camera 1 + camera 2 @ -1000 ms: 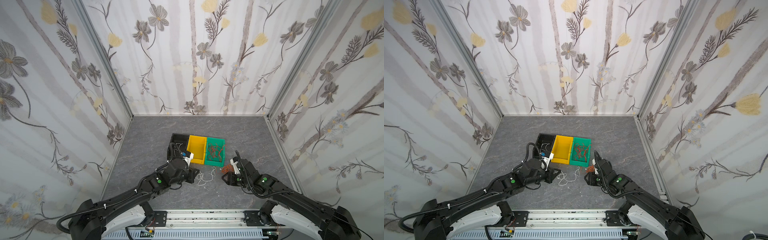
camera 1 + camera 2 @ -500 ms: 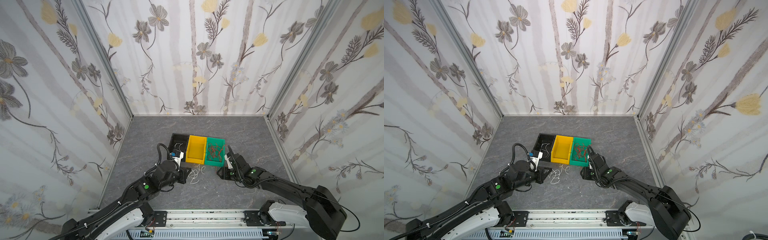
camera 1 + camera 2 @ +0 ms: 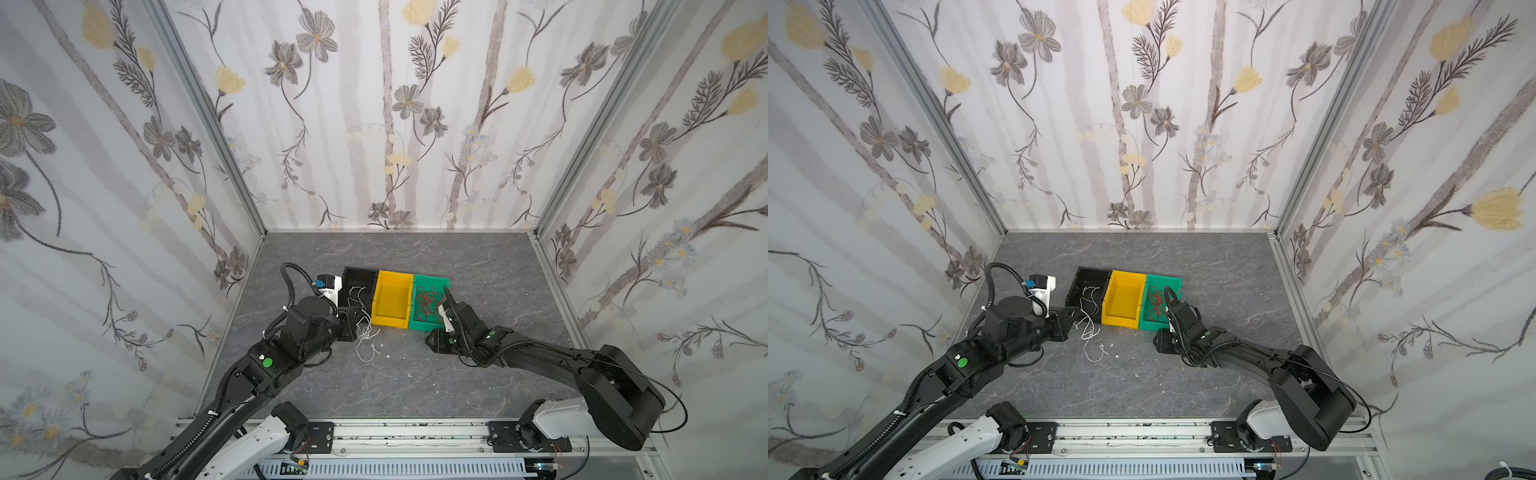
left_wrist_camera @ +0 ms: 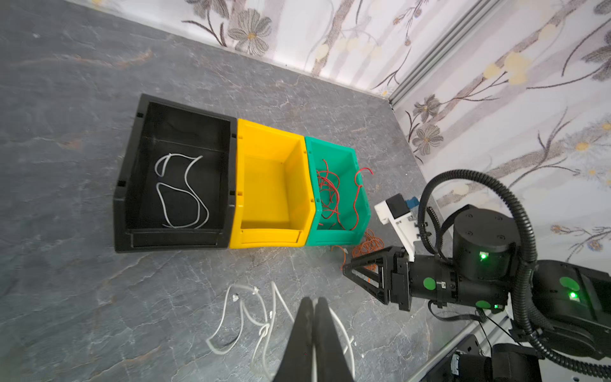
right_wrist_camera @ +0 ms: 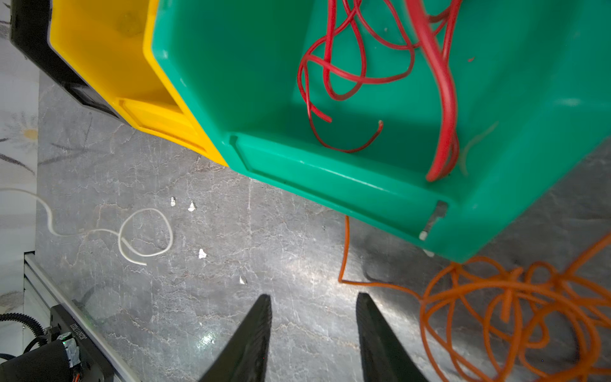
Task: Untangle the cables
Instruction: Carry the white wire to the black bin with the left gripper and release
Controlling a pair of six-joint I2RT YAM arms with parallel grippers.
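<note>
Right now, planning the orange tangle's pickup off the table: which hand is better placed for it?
Right. The right hand is open and empty, the orange cables lying on the table just beside it; the left hand looks shut on the white cables, farther away.

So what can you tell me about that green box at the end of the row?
The green bin is a glossy plastic open-topped box with a low front lip, upright on the grey stone-look floor. It ends a row of three, its side against the yellow bin. Thin red wires loop inside, one strand arching over its outer wall. An orange tangle lies on the floor by its front corner.
</note>
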